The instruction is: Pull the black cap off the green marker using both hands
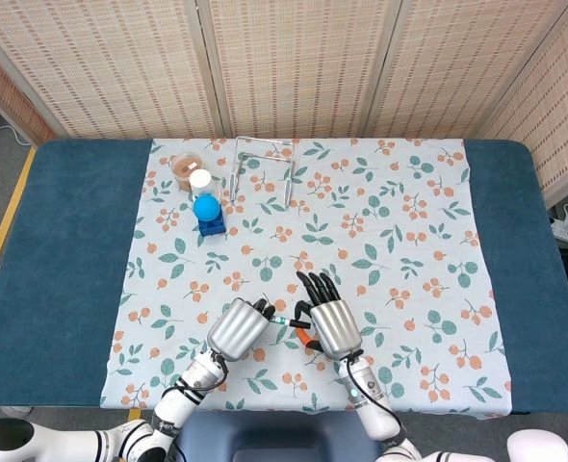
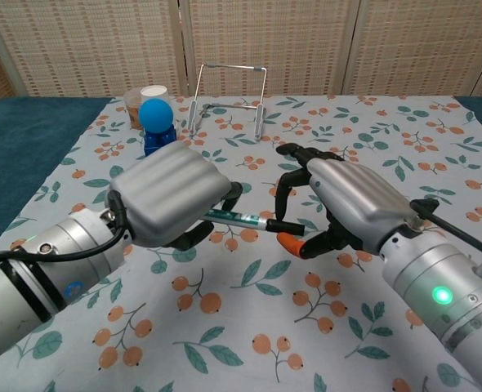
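Both hands meet at the marker (image 2: 234,217): the left hand (image 2: 169,202) grips its barrel, the right hand (image 2: 345,206) curls loosely around the black cap (image 2: 283,226).

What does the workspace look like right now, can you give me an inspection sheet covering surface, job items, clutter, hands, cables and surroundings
Surface: table with blue cover, floral cloth over the middle.
Job's things: green marker held off the cloth, black cap on its end, not yet off.
Clutter: blue ball on a blue block, white-lidded jar, brown container, wire stand, all at the far left of the cloth.
Hands: left hand grips the marker's body; right hand is at the cap, fingers curled round it, firm hold unclear.
Cables: black cable along the right forearm.
Surroundings: woven screen panels behind the table.
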Robot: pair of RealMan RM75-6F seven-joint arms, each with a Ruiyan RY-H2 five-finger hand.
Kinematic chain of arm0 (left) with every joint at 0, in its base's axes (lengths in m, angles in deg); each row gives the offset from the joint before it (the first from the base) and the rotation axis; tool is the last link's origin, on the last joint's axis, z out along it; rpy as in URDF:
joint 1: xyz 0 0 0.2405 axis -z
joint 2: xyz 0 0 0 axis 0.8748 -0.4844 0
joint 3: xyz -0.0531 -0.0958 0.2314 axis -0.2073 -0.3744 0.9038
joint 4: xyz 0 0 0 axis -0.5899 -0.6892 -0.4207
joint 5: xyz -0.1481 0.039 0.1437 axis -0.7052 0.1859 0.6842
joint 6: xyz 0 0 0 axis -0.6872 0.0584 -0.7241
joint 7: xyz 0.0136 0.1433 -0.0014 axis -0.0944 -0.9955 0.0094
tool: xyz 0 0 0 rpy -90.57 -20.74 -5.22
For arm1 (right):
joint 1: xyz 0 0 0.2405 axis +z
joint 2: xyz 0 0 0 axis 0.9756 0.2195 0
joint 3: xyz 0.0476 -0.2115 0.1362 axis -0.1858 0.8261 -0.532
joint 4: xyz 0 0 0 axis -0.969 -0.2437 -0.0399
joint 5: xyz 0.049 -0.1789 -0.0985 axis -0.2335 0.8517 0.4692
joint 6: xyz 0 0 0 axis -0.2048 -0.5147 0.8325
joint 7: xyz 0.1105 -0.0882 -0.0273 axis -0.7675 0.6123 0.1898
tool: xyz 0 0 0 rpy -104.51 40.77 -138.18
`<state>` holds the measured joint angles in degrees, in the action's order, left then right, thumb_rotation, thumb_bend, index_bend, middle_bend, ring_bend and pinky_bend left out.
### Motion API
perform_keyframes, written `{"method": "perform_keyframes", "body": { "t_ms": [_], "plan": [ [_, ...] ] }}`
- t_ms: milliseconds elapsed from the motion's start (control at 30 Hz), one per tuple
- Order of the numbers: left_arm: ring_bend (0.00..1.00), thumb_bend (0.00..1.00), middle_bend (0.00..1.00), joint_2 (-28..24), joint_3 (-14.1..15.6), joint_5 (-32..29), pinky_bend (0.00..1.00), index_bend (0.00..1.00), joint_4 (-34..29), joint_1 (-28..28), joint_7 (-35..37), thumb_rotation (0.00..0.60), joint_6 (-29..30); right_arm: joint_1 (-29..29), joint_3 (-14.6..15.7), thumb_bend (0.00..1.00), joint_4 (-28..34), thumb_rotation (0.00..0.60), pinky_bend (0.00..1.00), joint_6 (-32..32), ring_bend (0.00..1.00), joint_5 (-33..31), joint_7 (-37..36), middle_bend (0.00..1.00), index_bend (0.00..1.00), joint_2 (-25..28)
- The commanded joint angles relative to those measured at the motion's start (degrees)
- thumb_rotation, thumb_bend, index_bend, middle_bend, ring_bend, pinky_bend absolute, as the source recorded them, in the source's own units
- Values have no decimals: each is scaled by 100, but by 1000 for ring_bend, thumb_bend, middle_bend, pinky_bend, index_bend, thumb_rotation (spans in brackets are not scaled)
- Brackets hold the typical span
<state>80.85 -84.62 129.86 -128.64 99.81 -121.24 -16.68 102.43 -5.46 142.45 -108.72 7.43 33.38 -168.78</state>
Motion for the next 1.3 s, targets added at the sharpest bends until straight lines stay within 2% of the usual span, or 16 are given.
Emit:
{"method": "perform_keyframes", "body": {
  "t_ms": [33, 333, 500, 1000, 1300],
  "plan": [
    [823, 478, 1000, -3, -5, -10, 944, 920, -3, 0, 3, 600, -5, 3, 7, 297, -12, 600, 0, -17, 0, 1, -17, 51, 616, -20],
    [823, 478, 1000, -21, -14, 58, 945, 921, 49, 24, 68, 600, 16, 7, -8, 442, -62, 600, 0, -95, 0, 1, -121, 111, 765, -99],
    [823, 479, 1000, -31, -37, 154, 944, 923, 216, 67, 192, 600, 28, -9, -2, 497, 1, 600, 0, -155, 0, 43, -216, 124, 801, -48],
    [823, 480, 1000, -20, -39, 367, 944, 929, 515, 122, 498, 600, 72, -52, 15, 513, 69, 600, 0, -142, 0, -80, -144, 123, 807, 155],
    [823, 480, 1000, -97, -27, 252, 945, 928, 779, 62, 625, 600, 1, -120, 36, 516, 99, 600, 0, -125, 0, -218, -7, 124, 810, 426]
  ]
}}
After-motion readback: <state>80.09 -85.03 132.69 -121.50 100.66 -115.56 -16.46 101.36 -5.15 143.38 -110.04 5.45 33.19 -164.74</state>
